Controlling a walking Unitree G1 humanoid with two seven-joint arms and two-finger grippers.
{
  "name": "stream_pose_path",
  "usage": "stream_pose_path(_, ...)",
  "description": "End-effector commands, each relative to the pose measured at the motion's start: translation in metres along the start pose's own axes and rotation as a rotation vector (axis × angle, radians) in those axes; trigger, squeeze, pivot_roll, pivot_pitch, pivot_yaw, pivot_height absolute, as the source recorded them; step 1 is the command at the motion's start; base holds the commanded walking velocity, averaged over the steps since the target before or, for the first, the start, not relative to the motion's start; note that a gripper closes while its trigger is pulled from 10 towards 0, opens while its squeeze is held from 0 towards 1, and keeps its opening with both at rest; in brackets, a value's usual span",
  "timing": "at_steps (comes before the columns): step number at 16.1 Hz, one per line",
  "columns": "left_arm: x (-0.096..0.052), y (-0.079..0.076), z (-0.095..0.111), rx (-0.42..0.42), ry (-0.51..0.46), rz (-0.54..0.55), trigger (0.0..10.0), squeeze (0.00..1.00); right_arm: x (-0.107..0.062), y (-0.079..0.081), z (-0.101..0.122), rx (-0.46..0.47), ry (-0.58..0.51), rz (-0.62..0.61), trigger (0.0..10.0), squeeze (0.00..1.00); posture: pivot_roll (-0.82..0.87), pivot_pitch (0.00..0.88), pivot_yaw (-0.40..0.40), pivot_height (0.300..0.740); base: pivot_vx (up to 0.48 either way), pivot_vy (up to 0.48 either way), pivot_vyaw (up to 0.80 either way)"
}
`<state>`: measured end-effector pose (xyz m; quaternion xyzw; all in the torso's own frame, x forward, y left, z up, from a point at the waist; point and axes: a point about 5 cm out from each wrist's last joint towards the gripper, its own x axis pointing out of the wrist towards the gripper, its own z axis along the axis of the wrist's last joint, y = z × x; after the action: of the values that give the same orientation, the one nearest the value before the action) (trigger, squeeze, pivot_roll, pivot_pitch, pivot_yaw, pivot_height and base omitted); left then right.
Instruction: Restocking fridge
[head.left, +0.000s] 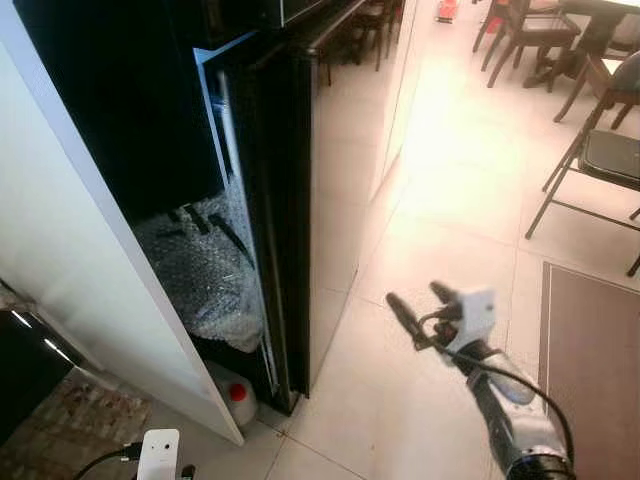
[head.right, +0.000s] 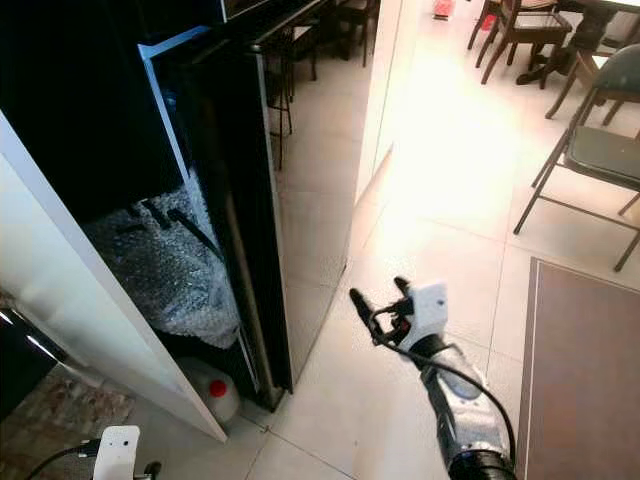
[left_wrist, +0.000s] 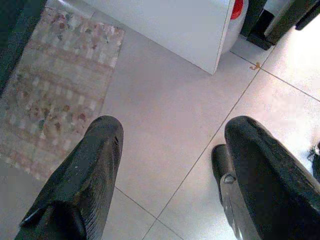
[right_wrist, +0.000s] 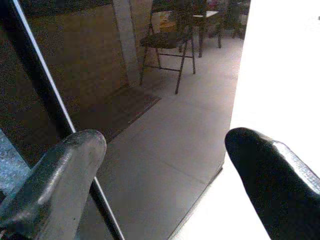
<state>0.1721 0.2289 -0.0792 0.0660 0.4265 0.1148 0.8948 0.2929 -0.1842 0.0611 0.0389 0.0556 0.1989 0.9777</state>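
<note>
Two grippers are in sight, both empty with fingers spread; the right gripper (head.left: 420, 300) is raised over the pale tiled floor (head.left: 400, 400), just beside the glossy black door (head.left: 325, 200) of the fridge (head.right: 230, 200) and not touching it; the left gripper (left_wrist: 165, 165) hangs low over the tiles, near a patterned rug (left_wrist: 55, 85) and the corner of a white panel (head.left: 90, 300); the fridge stands ajar, the dark gap between it and the white panel stuffed low down with crumpled bubble wrap (head.left: 205, 275); a white jug (head.left: 235, 397) with a red cap sits on the floor at the foot of the gap; folding chairs (head.left: 600, 160) and a dining table (head.left: 590, 15) stand well apart, across the room.
</note>
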Motion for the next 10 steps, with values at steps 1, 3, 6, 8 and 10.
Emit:
stream_pose_path(1,-0.001,0.0,-0.004,0.009,0.021,-0.001,10.0,0.0,0.004,0.004,0.005,-0.013,-0.003,0.044,10.0,0.0,-0.15,0.025,-0.002,0.74,0.0,0.0,0.0)
stream_pose_path(3,-0.001,0.0,-0.004,0.008,0.021,-0.003,10.0,0.0,0.008,0.012,0.009,-0.04,-0.002,0.126,10.0,0.0,-0.15,0.028,0.0,0.74,0.0,0.0,0.0)
stream_pose_path(6,-0.001,0.001,-0.004,0.006,0.015,-0.009,10.0,0.0,0.018,0.014,0.025,-0.035,-0.048,0.172,10.0,0.0,-0.15,0.034,0.003,0.74,0.0,0.0,0.0)
stream_pose_path(8,-0.001,0.001,-0.004,0.005,0.012,-0.012,10.0,0.0,0.026,0.016,0.036,-0.039,-0.086,0.181,10.0,0.0,-0.15,0.038,0.007,0.74,0.0,0.0,0.0)
stream_pose_path(10,-0.001,0.001,-0.004,0.005,0.012,-0.015,10.0,0.0,0.032,0.024,0.042,-0.053,-0.105,0.222,10.0,0.0,-0.15,0.042,0.011,0.74,0.0,0.0,0.0)
